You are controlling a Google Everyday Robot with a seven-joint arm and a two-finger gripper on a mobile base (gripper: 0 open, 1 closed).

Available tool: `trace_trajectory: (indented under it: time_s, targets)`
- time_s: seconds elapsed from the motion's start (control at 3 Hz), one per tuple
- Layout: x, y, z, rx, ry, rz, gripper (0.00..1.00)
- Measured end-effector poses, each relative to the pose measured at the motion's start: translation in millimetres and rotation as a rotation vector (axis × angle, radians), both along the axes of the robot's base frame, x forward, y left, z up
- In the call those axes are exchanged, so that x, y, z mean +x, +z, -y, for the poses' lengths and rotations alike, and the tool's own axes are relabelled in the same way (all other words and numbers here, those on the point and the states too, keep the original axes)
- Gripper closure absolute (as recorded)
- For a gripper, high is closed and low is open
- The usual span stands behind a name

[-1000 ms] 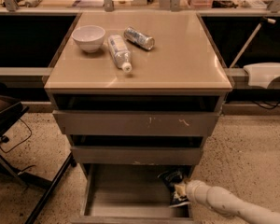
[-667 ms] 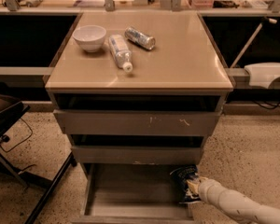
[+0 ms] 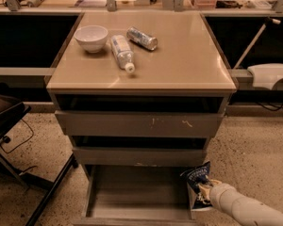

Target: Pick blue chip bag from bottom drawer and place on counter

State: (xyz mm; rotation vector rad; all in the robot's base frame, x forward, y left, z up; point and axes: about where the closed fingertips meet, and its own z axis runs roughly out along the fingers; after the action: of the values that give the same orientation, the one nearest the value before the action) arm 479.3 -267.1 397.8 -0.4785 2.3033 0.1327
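The blue chip bag is a crumpled dark-blue foil bag with white lettering. It hangs over the right wall of the open bottom drawer, lifted off the drawer floor. My gripper comes in from the lower right on a pale arm and is shut on the blue chip bag. The counter is the glossy beige top of the grey three-drawer cabinet, well above the gripper.
On the counter sit a white bowl, a clear plastic bottle lying down and a silver can lying down. A dark chair stands at the left. A long ledge with metal posts runs behind.
The gripper has moved right and up with the blue chip bag, taking it from the drawer's right rear floor to over the drawer's right wall.
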Motion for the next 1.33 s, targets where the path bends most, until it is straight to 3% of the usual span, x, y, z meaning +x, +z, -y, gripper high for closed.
trace_trajectory:
  time_s: [0.33, 0.67, 1.0, 1.33]
  targets:
    - [-1.0, 4.4, 1.9, -0.014, 0.002, -0.012, 1.0]
    - [-20.7, 39.4, 18.5, -0.005, -0.028, -0.072, 1.0]
    - [-42.5, 101.3, 13.1, 0.017, -0.015, -0.141, 1.0]
    - [-48.4, 172.5, -9.0, 0.042, 0.007, -0.185, 1.0]
